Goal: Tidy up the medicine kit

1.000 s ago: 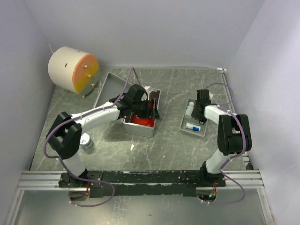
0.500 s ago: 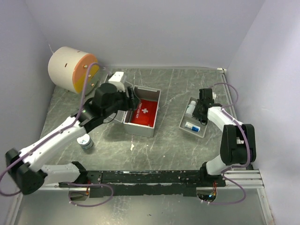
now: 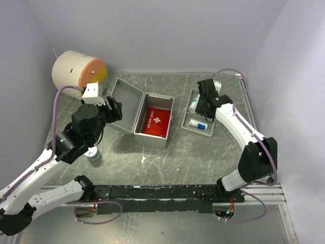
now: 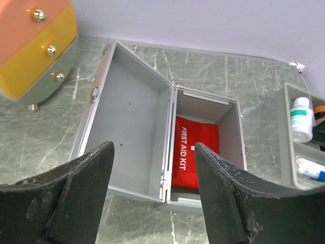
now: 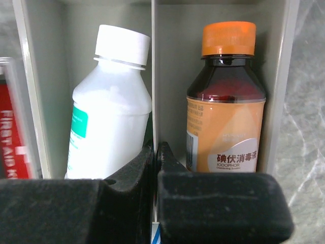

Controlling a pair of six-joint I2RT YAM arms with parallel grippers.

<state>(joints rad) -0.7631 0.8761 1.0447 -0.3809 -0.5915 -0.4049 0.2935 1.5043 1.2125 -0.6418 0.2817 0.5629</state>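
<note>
The grey case (image 4: pixel 127 112) stands open, lid tipped back; its base holds the red FIRST AID KIT pouch (image 4: pixel 195 152). The divided tray (image 5: pixel 279 76) to its right holds a white bottle (image 5: pixel 109 122) and an orange-capped brown bottle (image 5: pixel 226 112) in adjacent compartments. Left gripper (image 4: pixel 152 162): near the case lid, fingers apart. Right gripper (image 5: pixel 155 152): fingers together at the tray divider, possibly pinching it.

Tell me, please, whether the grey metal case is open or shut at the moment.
Open. The grey case has its lid swung back on its hinges, and the red first aid pouch lies exposed inside.
</note>
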